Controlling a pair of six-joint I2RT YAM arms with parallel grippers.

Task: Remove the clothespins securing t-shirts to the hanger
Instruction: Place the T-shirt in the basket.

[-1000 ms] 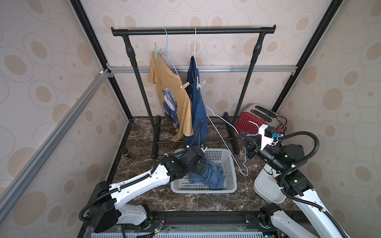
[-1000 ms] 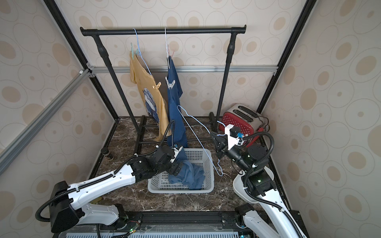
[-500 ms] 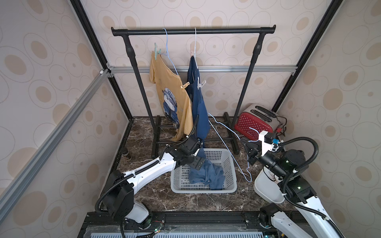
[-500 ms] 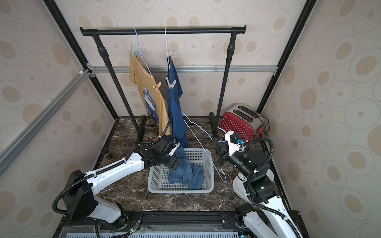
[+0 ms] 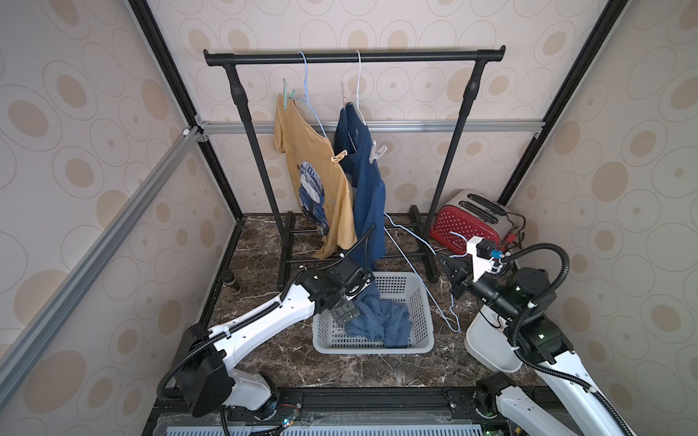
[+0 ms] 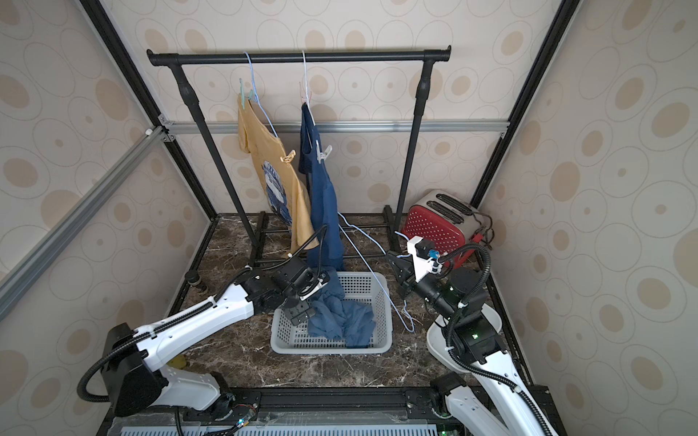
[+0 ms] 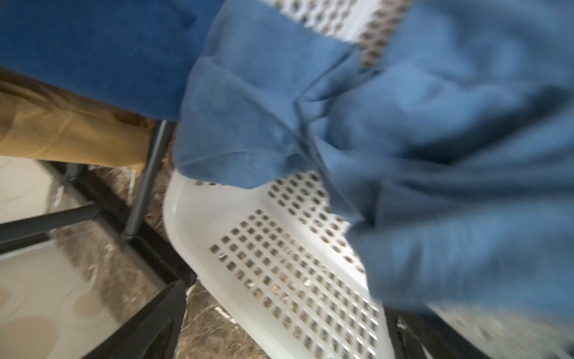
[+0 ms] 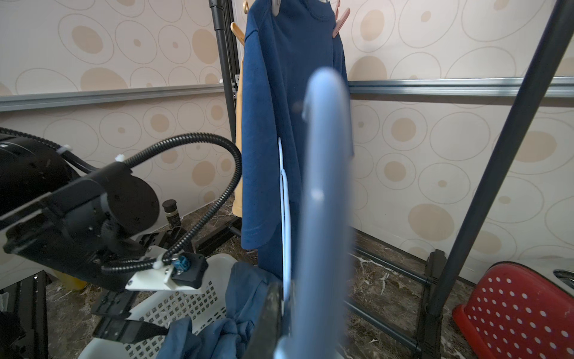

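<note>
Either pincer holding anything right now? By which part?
The right pincer is shut on the light-blue hanger, apparently at its neck just below the hook. The left pincer is open over the basket, holding nothing.

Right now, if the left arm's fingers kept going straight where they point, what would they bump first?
Probably the crumpled blue t-shirt in the pale perforated plastic basket; the open left fingers might meet basket mesh instead.

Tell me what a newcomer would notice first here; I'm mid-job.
The black rack stands at the back, with a mustard-yellow shirt and a navy shirt hanging clipped on it. In front, a blue shirt lies crumpled in the white basket, the open left gripper right by it. To its side the right gripper is shut on a loose light-blue hanger, with a red toaster behind.
</note>
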